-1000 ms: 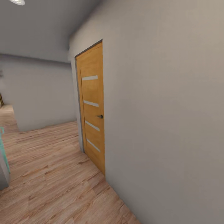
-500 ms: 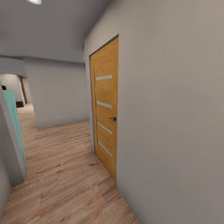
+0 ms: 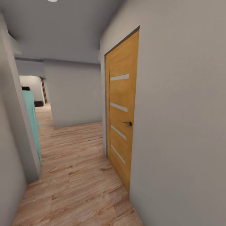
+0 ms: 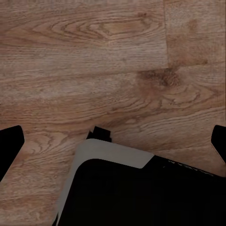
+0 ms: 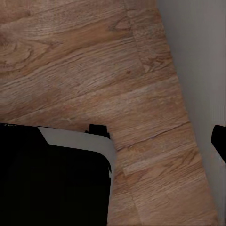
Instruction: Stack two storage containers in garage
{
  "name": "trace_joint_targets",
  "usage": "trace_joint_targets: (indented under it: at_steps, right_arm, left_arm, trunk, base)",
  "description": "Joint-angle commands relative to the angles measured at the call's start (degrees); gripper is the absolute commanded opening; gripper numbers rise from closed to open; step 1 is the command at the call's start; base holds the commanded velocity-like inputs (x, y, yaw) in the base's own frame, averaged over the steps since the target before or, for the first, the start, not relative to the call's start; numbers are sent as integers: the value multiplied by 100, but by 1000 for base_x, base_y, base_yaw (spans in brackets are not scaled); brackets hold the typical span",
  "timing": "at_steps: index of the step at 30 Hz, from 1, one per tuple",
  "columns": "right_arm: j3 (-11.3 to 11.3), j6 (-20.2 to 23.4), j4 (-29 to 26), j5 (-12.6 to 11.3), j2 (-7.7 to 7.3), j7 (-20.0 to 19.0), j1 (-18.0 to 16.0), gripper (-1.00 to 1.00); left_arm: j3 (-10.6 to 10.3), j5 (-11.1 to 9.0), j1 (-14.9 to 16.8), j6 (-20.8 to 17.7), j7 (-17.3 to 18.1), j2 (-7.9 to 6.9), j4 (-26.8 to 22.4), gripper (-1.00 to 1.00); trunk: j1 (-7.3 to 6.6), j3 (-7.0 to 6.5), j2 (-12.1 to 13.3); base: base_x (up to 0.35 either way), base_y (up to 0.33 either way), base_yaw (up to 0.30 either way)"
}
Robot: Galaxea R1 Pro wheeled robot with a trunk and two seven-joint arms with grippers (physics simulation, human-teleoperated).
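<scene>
The two storage containers are out of view, and so are the living room and the garage. I am in a hallway with a light wood-plank floor [image 3: 75, 179]. My left gripper [image 4: 113, 146] hangs open above the planks, its dark fingertips [image 4: 9, 146] far apart with nothing between them. My right gripper [image 5: 113, 141] is open as well. One of its fingertips [image 5: 219, 140] shows close to the grey wall [image 5: 197, 56]. The robot's black base [image 4: 141, 197] lies under both grippers.
An orange wooden door [image 3: 121, 116] with a dark handle [image 3: 128, 123] is shut in the right wall [image 3: 182, 125]. A teal door [image 3: 33, 125] stands ajar behind a wall corner [image 3: 18, 125] at the left. The hallway runs ahead to a grey wall [image 3: 75, 94] and opens leftwards.
The whole head view has swung, so the camera has moved. The orange door now sits further right in the picture, and the left wall corner and teal door have come into view.
</scene>
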State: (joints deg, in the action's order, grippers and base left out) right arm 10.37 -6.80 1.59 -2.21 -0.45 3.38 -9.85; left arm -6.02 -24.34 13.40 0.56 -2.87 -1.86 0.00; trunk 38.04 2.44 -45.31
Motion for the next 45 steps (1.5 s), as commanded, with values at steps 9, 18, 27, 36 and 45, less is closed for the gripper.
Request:
trace_joint_targets:
  at_steps: [9,18,27,36,45]
  right_arm:
    - [44,-32,17,-22,1,14,-8,100]
    - [44,-32,17,-24,2,14,-8,100]
    - [37,-32,17,-25,7,14,-8,100]
    - [35,-40,17,-26,10,16,-8,100]
    - [35,-52,17,-26,10,21,-8,100]
  left_arm:
    - [-49,-44,5,6,-17,1,0,100]
    - [-48,-44,5,6,-18,1,0,100]
    - [-45,-44,5,6,-20,1,0,100]
    - [-46,-44,5,-1,-20,1,0,100]
    - [-44,-44,5,-3,-20,1,0,100]
  trunk:
    - [5,10,-7]
    - [5,10,-7]
    - [5,10,-7]
    - [5,10,-7]
    - [5,10,-7]
  base:
    - [322,0,269]
    - [322,0,269]
    - [322,0,269]
    - [322,0,269]
    - [322,0,269]
